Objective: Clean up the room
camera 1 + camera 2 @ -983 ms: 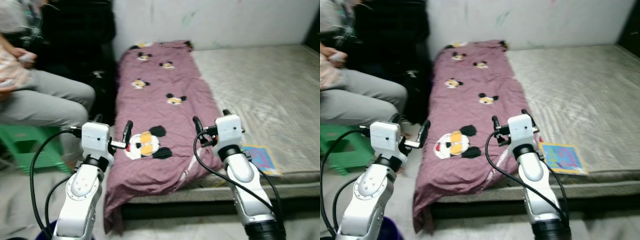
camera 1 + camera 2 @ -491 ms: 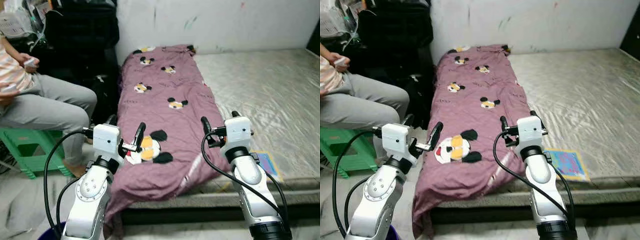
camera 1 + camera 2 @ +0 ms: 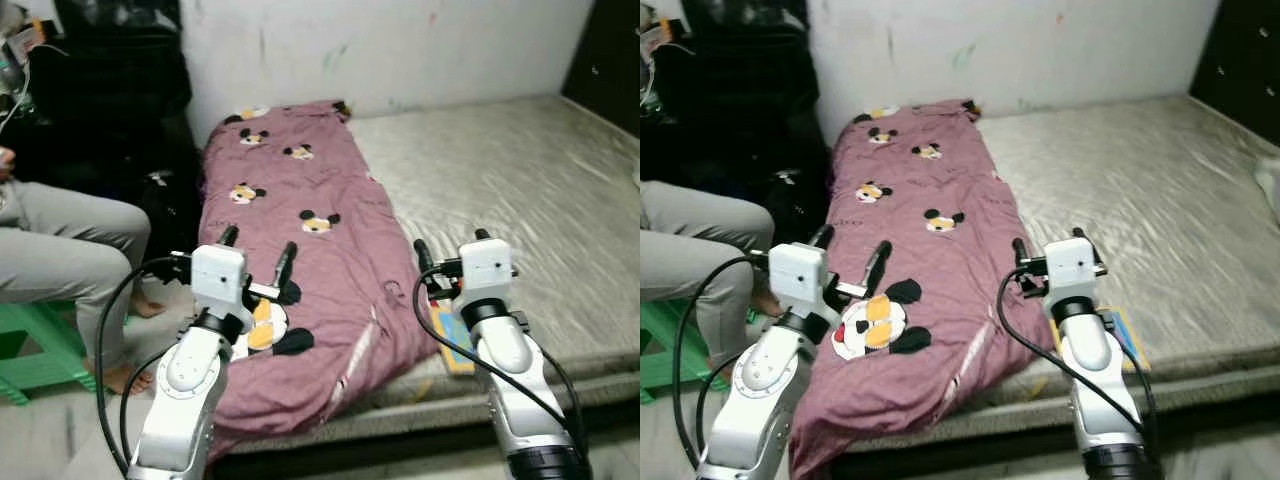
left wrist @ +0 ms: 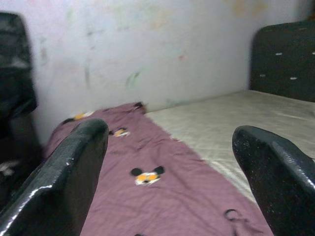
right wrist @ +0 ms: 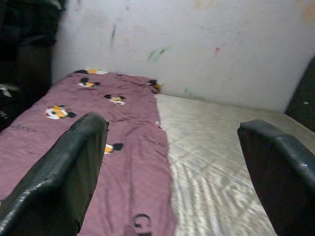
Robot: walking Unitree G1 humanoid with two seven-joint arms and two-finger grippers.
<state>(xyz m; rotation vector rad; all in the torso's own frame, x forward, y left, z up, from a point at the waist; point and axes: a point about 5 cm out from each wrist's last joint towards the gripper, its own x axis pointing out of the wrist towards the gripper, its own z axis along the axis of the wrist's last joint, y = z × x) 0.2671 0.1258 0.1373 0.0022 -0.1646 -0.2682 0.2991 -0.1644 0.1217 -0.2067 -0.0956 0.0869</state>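
The whole scene has slid across the head views since a moment ago: the bed sits further left, a black cabinet [image 3: 612,55] has come into the upper right corner, and the seated person reaches less far into frame. That reads as the robot turning to its right, not as anything on the bed moving. Both arms keep the same raised pose before the chest, so no grasp has begun; the robot seems to be squaring up to the bed and choosing what to tidy.

The left end effector [image 3: 256,268] hovers over the near part of the mauve cartoon-mouse-print quilt [image 3: 300,250], its black fingers spread apart with nothing between them. The right end effector [image 3: 448,252] hangs above the quilt's right edge, fingers likewise apart and empty. The quilt lies in a long strip down the left side of the pale grey quilted mattress [image 3: 520,190], from the white scuffed wall [image 3: 380,45] to the near edge, where its corner spills over the side. That untidy quilt is probably the thing to straighten.

A flat blue and yellow picture book [image 3: 455,340] lies on the mattress just beside the quilt, partly hidden behind the right arm; it may also need clearing.

To the left, the person in grey trousers [image 3: 60,235] sits on a green plastic stool [image 3: 35,345], close to the quilt's hanging side, which limits room for the left arm to swing out.
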